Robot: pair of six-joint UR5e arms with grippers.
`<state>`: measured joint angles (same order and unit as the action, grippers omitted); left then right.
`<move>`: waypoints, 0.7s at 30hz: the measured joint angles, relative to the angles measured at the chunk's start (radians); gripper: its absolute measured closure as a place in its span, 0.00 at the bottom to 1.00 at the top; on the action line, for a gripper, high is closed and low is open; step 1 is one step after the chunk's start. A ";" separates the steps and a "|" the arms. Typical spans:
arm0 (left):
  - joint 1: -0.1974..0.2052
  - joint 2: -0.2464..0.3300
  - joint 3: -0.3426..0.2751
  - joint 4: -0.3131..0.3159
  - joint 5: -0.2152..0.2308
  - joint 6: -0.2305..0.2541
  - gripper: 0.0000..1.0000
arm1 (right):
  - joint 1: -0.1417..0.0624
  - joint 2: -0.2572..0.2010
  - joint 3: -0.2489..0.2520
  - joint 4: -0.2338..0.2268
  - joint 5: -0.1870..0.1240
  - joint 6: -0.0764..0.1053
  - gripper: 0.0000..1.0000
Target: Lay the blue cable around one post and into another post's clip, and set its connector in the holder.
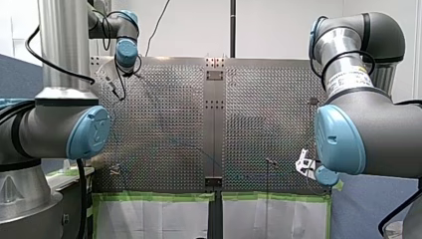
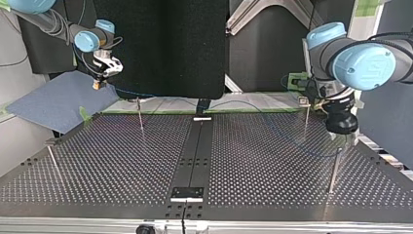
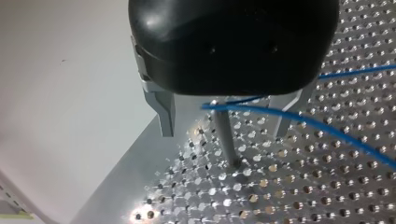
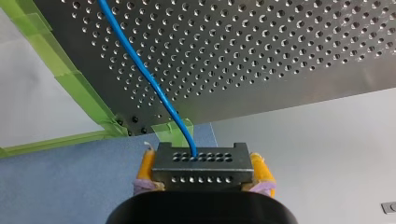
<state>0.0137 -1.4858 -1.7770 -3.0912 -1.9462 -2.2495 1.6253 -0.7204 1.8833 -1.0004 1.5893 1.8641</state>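
Observation:
In the right wrist view my right gripper (image 4: 204,161) is shut on a dark grey connector (image 4: 201,168), gripped between yellow pads (image 4: 147,165). The blue cable (image 4: 140,60) runs from the connector out over the perforated table. That gripper (image 2: 100,78) hangs off the table's far corner at the top view's left. In the left wrist view my left gripper (image 3: 224,133) stands open, its metal fingers (image 3: 166,112) either side of a thin post (image 3: 225,140). The cable (image 3: 289,116) bends around that post between the fingers. In the top view this gripper (image 2: 338,127) hovers over the post (image 2: 333,168) at the right.
Three more thin posts (image 2: 140,114) (image 2: 53,161) (image 2: 307,119) stand on the table. A dark strip (image 2: 192,156) runs down its middle. Green tape (image 4: 74,88) edges the table near my right gripper, and a blue mat (image 2: 58,102) lies beyond that corner.

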 joint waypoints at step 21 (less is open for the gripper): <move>0.063 -0.050 0.026 0.077 0.001 0.085 0.00 | 0.000 -0.001 0.000 0.006 0.003 -0.012 1.00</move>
<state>0.0767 -1.5358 -1.7506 -3.0141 -1.9456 -2.1650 1.6255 -0.7215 1.8832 -0.9942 1.5923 1.8520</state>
